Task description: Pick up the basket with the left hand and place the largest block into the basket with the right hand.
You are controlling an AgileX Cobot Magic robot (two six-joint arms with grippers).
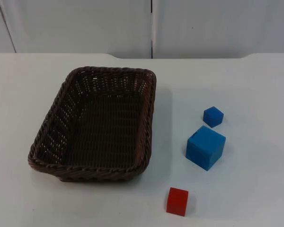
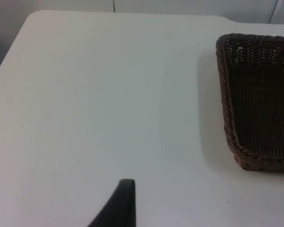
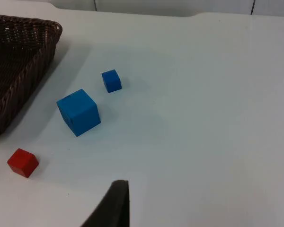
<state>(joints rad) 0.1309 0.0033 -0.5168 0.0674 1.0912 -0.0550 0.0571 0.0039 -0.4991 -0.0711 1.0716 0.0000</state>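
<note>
An empty brown wicker basket (image 1: 149, 118) stands on the white table, left of the middle. To its right lie a large blue block (image 1: 205, 147), a small blue block (image 1: 213, 116) behind it, and a small red block (image 1: 177, 201) nearer the front. My left gripper (image 2: 125, 189) hangs over bare table, well away from the basket (image 2: 226, 109). My right gripper (image 3: 118, 189) is above the table, some way back from the large blue block (image 3: 78, 112), the small blue block (image 3: 111, 81) and the red block (image 3: 22, 162). Neither gripper holds anything.
The white table (image 1: 246, 80) ends at a grey partition wall (image 1: 85, 23) at the back. Open surface lies to the right of the blocks and to the left of the basket (image 3: 38, 61).
</note>
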